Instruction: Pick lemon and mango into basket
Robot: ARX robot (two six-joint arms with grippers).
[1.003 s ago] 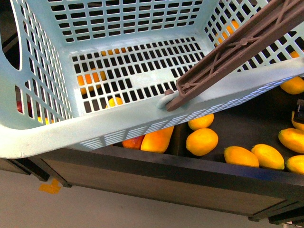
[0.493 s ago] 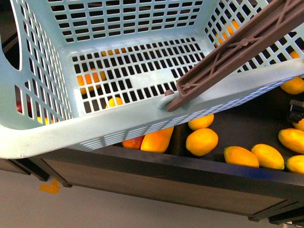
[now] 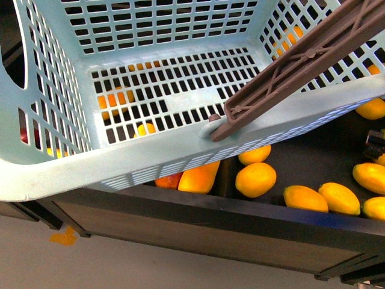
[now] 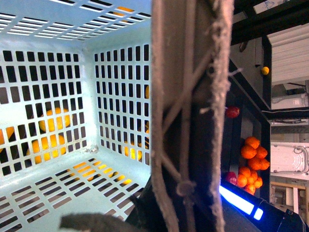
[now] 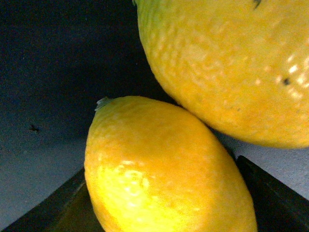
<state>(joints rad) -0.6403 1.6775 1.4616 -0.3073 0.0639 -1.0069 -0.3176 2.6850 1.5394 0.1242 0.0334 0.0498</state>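
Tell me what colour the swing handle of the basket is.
The handle is grey-brown, seen best in the front view against the light blue-green basket.

Little of the robot shows. At the right edge of the front view, the right tool [image 3: 376, 144] is a small black, blocky shape with a greyer patch. In the right wrist view its fingers [image 5: 277, 193] are plain matte-black wedges in the frame's lower corners. The left tool [image 4: 145, 205] is a dark, blurred mass low in the left wrist frame.

Pale blue-green slotted basket [image 3: 120, 167]; grey-brown latticed handle [image 3: 301, 57]; yellow dimpled lemon [image 5: 164, 174]
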